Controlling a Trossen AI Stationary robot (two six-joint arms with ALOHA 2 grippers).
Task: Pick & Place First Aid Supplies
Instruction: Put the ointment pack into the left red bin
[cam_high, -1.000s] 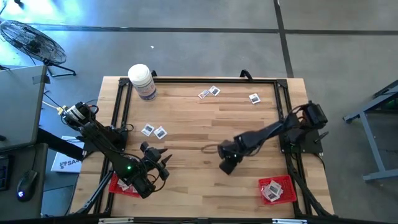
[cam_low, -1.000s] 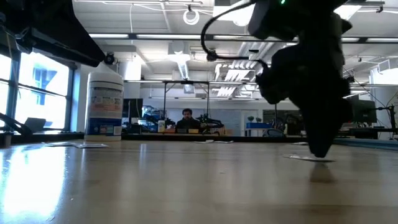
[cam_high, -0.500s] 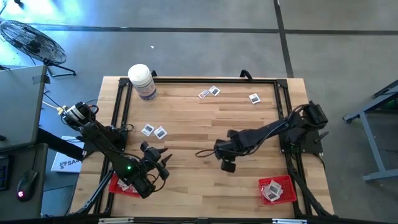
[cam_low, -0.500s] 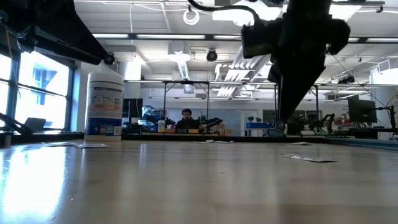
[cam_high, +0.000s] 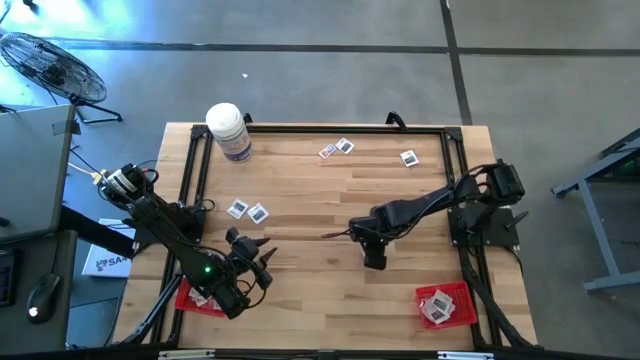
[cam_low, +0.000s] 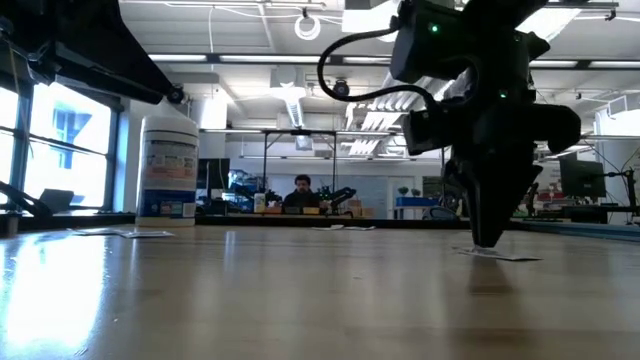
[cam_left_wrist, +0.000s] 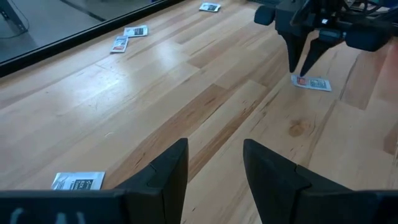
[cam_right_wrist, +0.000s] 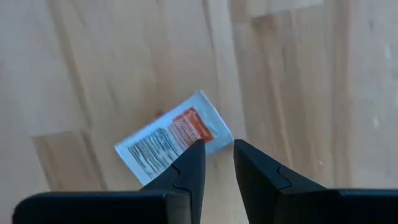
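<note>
One first aid packet (cam_right_wrist: 168, 140), white with red and dark print, lies flat on the wooden table (cam_high: 300, 190) right of its middle. My right gripper (cam_right_wrist: 217, 158) points down at it, open by a narrow gap, its fingertips at the packet's edge (cam_left_wrist: 311, 83). In the high view the gripper (cam_high: 375, 262) hides this packet. My left gripper (cam_left_wrist: 214, 168) stands open and holds nothing at the near left (cam_high: 262, 262), above a red tray (cam_high: 198, 300). Several other packets lie flat: two (cam_high: 247, 211) left of centre, three (cam_high: 337, 149) near the far edge. My right gripper's fingertips (cam_low: 487, 240) stand right at the packet's edge (cam_low: 497, 254), coming from above. I cannot tell whether they touch it. The packet lies flat on the table.
A large white bottle (cam_high: 229, 131) stands at the far left corner. A second red tray (cam_high: 445, 305) with packets in it sits at the near right. A black frame (cam_high: 300, 128) runs along the table's edges. A person sits far behind the table (cam_low: 300, 192).
My right gripper has risen off the packet, rolled about its own pointing line, shifted slightly toward the table's far edge and come down to the packet again. The packet has stayed flat where it was.
</note>
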